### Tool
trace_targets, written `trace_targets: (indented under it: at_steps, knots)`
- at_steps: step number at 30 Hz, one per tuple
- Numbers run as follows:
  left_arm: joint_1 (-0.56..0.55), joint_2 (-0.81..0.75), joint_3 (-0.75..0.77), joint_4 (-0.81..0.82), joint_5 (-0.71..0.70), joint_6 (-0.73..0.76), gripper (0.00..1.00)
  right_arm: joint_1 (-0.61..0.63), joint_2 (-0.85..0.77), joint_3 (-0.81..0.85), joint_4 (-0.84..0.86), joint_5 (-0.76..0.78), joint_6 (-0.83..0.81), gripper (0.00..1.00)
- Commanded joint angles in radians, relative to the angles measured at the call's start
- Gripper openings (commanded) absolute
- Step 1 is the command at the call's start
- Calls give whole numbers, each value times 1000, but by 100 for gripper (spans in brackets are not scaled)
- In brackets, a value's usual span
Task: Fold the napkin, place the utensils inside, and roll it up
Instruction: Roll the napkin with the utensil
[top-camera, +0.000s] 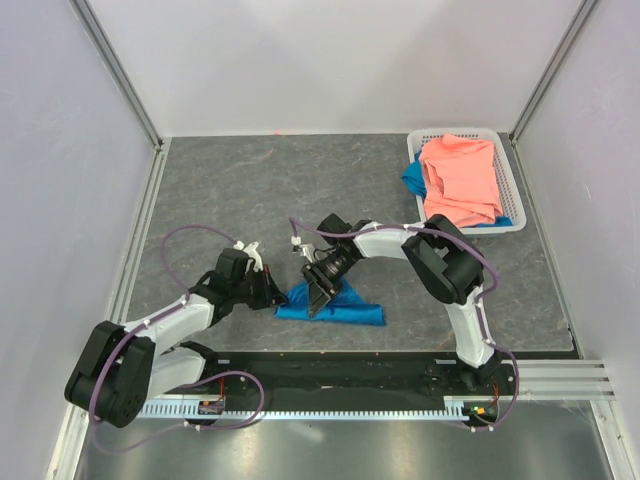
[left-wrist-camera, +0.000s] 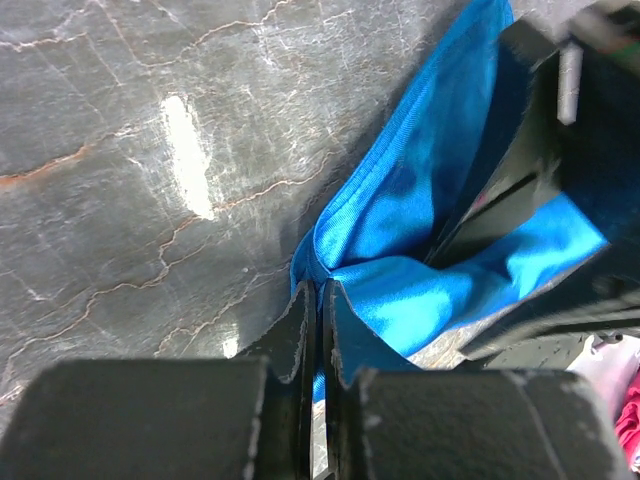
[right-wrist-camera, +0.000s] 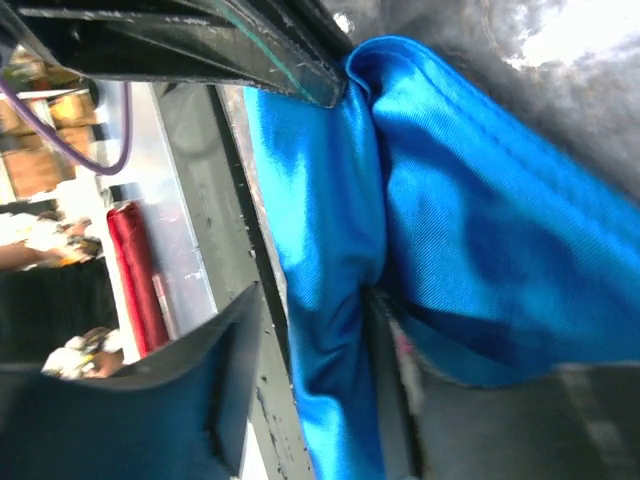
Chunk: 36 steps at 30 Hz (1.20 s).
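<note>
A grey marbled table (top-camera: 230, 200) between white walls; at its far right corner a white basket (top-camera: 512, 180) holds a pink cloth (top-camera: 462, 180), seen only from above. The napkin (top-camera: 350, 308) lies bunched in a low wedge near the front middle, bright blue and glossy. The left gripper (top-camera: 277, 297), arm stretched low, has its fingers pressed together on the napkin's left corner. The right gripper (top-camera: 322, 298) points down with its fingers apart astride a fold; whether they squeeze it I cannot tell

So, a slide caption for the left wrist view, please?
Left pincer pinching a corner of the blue napkin on the marbled table.
</note>
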<state>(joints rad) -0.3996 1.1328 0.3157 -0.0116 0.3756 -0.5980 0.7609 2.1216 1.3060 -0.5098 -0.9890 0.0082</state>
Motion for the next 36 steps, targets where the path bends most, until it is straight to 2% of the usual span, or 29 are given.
trace_targets:
  at_steps: [1, 5, 9, 13, 14, 19, 26, 32, 34, 35, 36]
  knots:
    - [-1, 7, 22, -36, -1, 15, 2, -12, -89, 4, 19, 262, -53, 61]
    - [-2, 13, 43, -85, -21, 14, 2, 3, -256, -80, 92, 363, -53, 71]
    - [-1, 31, 75, -137, -50, 7, 2, 72, -394, -194, 165, 606, -91, 78]
    - [4, 70, 103, -165, -30, 4, 2, 195, -489, -295, 227, 832, -122, 80]
    - [5, 79, 109, -169, -26, 7, 2, 240, -497, -306, 235, 864, -126, 81]
    - [11, 125, 148, -183, 16, 17, 2, 320, -480, -324, 264, 976, -148, 81]
    - [13, 143, 168, -188, 31, 29, 2, 331, -416, -314, 272, 1012, -186, 81]
    - [13, 176, 183, -189, 45, 40, 2, 331, -353, -278, 241, 963, -211, 74]
    - [13, 179, 190, -185, 52, 44, 2, 333, -336, -271, 229, 945, -208, 65]
    - [13, 185, 194, -185, 54, 50, 2, 331, -331, -268, 226, 940, -206, 55]
    - [13, 188, 197, -182, 55, 52, 2, 333, -325, -267, 214, 926, -200, 50]
